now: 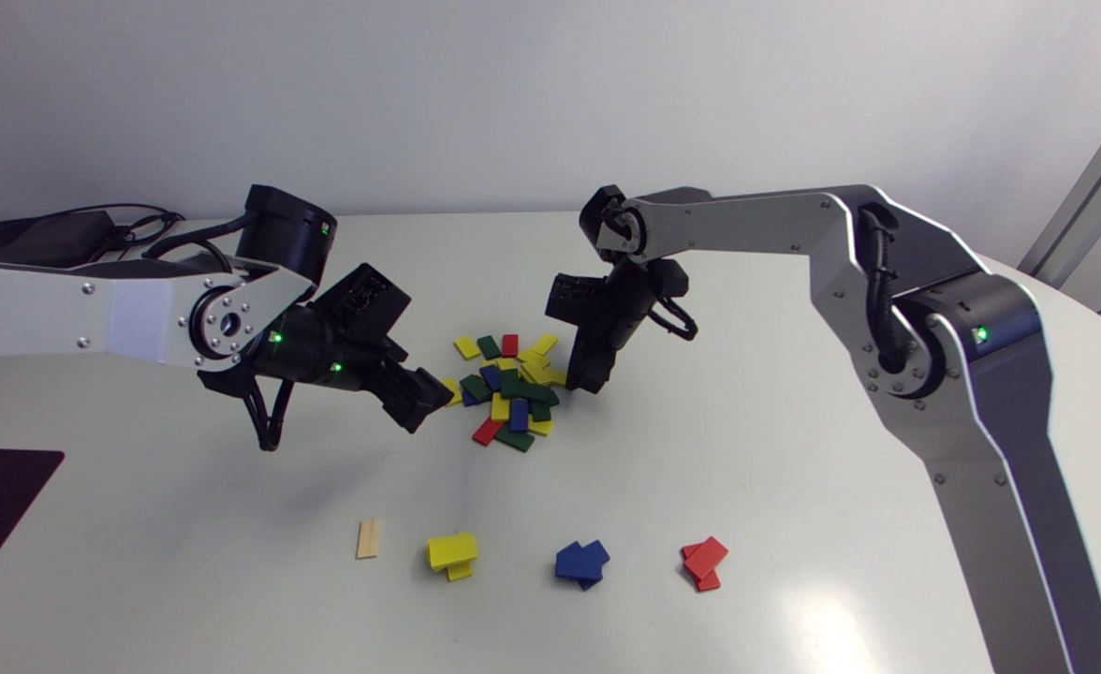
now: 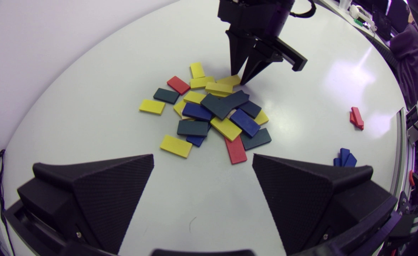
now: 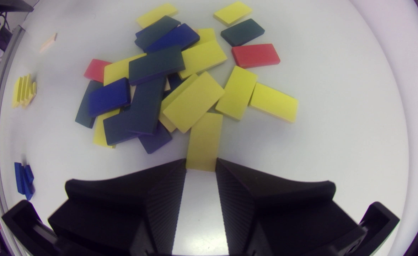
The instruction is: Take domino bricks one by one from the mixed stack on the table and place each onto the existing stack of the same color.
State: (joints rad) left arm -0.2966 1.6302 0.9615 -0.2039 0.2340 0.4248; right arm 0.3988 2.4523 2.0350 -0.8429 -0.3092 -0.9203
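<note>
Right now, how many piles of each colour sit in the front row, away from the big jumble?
Yellow stack: 1
Blue stack: 1
Red stack: 1
Plain wooden brick, lying alone: 1
Total: 4

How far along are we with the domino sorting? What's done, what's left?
Done: a small yellow stack, blue stack and red stack sit at the table's near edge. In hand: the right gripper pinches a yellow brick at the mixed pile's edge, not yet lifted; the left gripper hangs open beside it. Left: most of the pile, and no green stack shows.
</note>
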